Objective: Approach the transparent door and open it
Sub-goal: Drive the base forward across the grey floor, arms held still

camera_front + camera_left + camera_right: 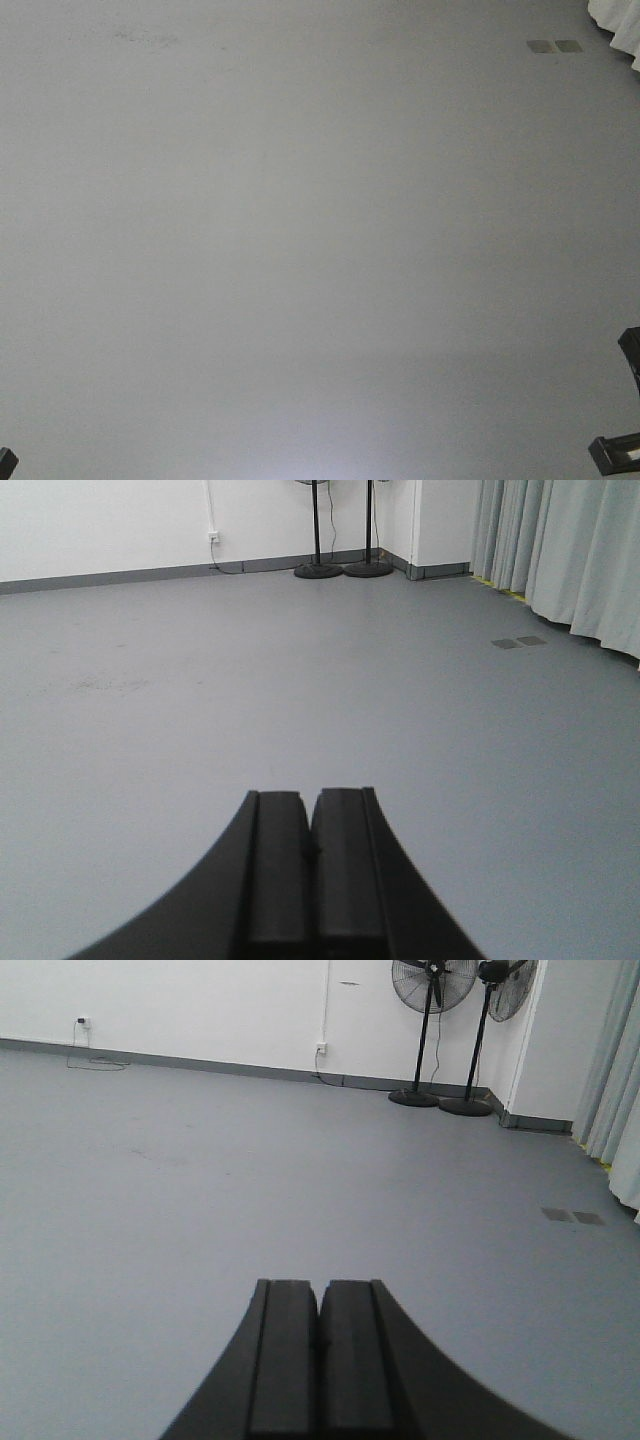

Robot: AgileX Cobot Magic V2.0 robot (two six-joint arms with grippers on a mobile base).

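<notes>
The transparent door is out of view in every frame. My left gripper [310, 798] is shut and empty, its black fingers pressed together over bare grey floor. My right gripper [320, 1285] is likewise shut and empty over the floor. In the front view only a black corner of the left arm [5, 463] shows at the bottom left edge, and black parts of the right arm [622, 455] at the bottom right.
Grey floor [300, 250] fills the front view. Two floor plates [555, 46] lie far right, also seen in the left wrist view [518, 641]. Pale curtains [570, 550] hang on the right. Two standing fans [450, 1030] stand by the white wall [200, 1005] with sockets and cables.
</notes>
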